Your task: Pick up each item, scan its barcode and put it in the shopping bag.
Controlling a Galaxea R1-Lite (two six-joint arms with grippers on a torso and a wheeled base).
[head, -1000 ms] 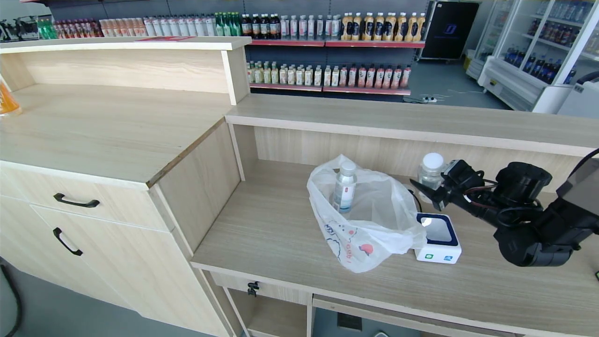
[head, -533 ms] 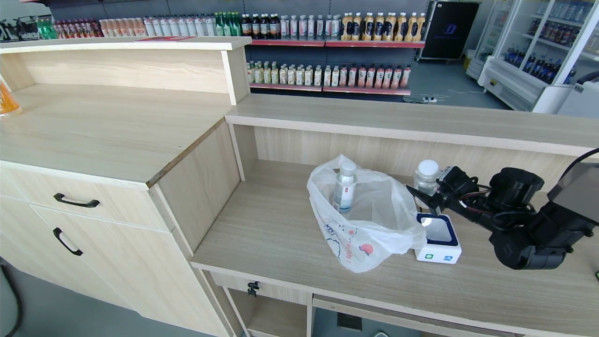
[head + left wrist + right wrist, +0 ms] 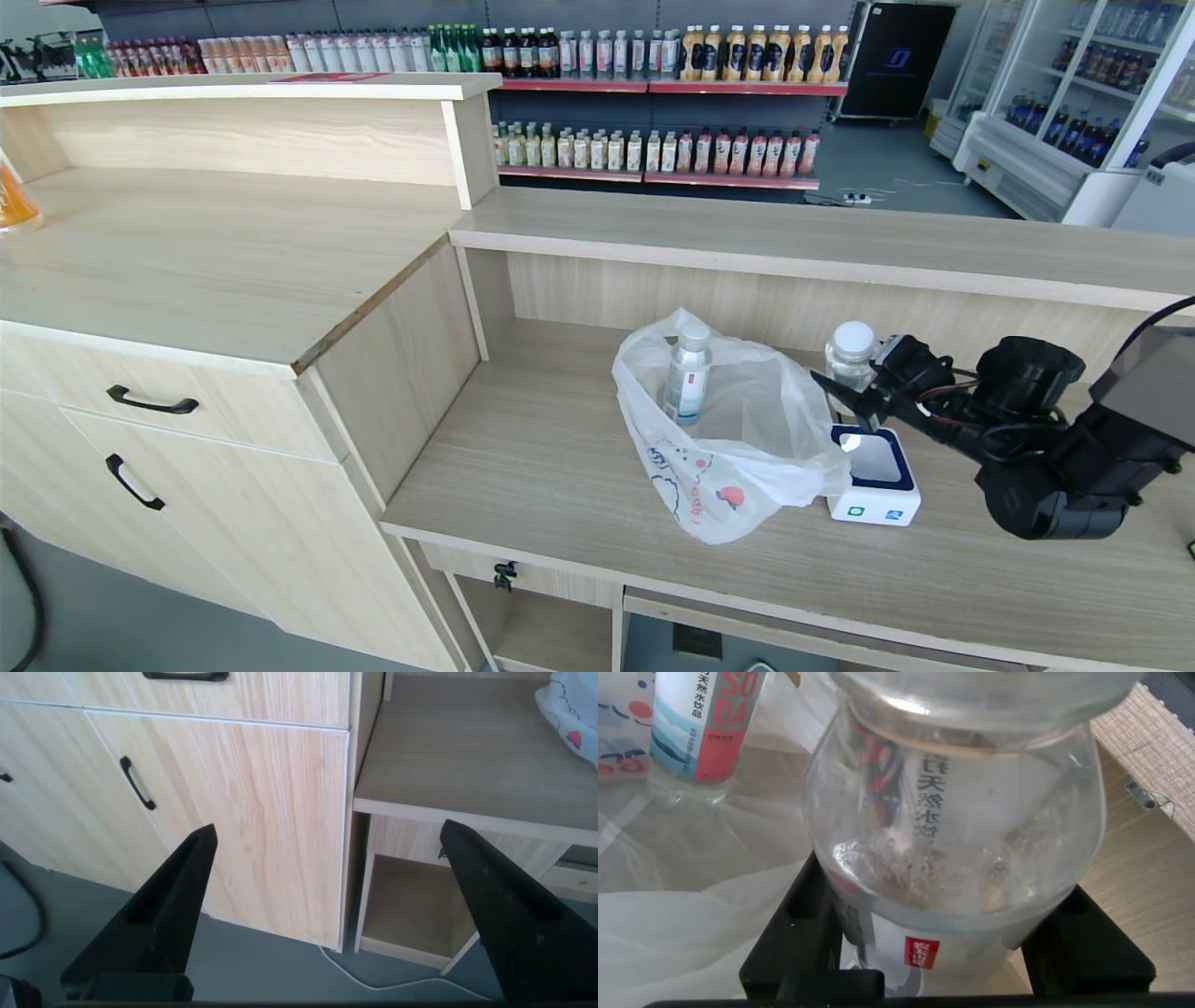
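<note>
From the head we look down across the checkout counter (image 3: 551, 448). Our left wrist sits low, facing cabinet doors (image 3: 234, 812); our right is close up on the clear bottle (image 3: 962, 859) — the shopping bag (image 3: 747, 467) shows in all three.

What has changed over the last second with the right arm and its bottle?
The right gripper, shut on the white-capped bottle, carried it slightly lower and toward the shopping bag, by the scanner, mostly in the first half second. The bag, the clear bottle standing in it and the scanner stayed put.
</note>
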